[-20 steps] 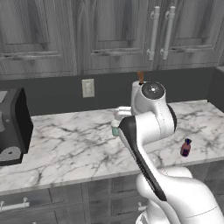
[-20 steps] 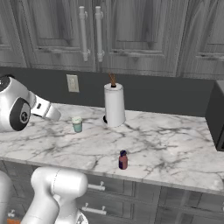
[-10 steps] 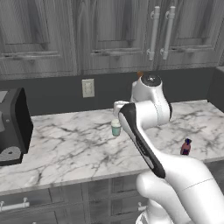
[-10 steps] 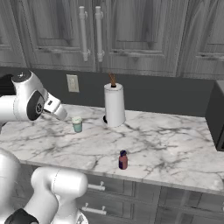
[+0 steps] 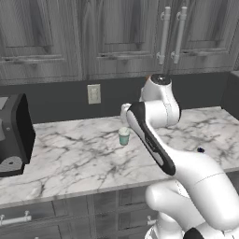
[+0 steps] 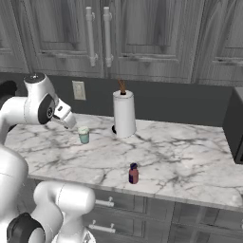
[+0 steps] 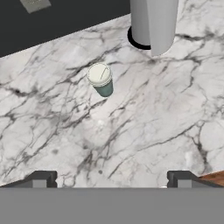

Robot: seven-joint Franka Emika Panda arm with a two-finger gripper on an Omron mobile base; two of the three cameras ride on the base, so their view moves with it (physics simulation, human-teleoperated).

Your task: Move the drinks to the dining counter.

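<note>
The cup, teal with a white lid, stands upright on the worktop, near the back wall and just in front of the paper-towel roll, apart from it. In the right base view the cup sits left of the roll, with clear marble between them. The bottle, dark purple, stands upright near the front edge of the worktop, well apart from the cup and to its right; in the left base view only a small part of it shows past my arm. My gripper is spread wide with nothing between the fingers; the 2 fingertips show far apart at the bottom of the hand view, above bare marble, with the cup ahead of them and not touched. In the right base view the gripper hangs above and just left of the cup. Judgement on progress: 0 of 2 drinks moved. Both drinks rest on the narrow worktop over the grey drawers, under the cabinets; no dining counter can be made out from here. Step in hand looks like the approach to drink 1, the cup. Left to do: descend, close on the cup, carry it over, release, then repeat for the bottle. The cup looks light and topples easily, so a centred grip below the lid seems wise.
</note>
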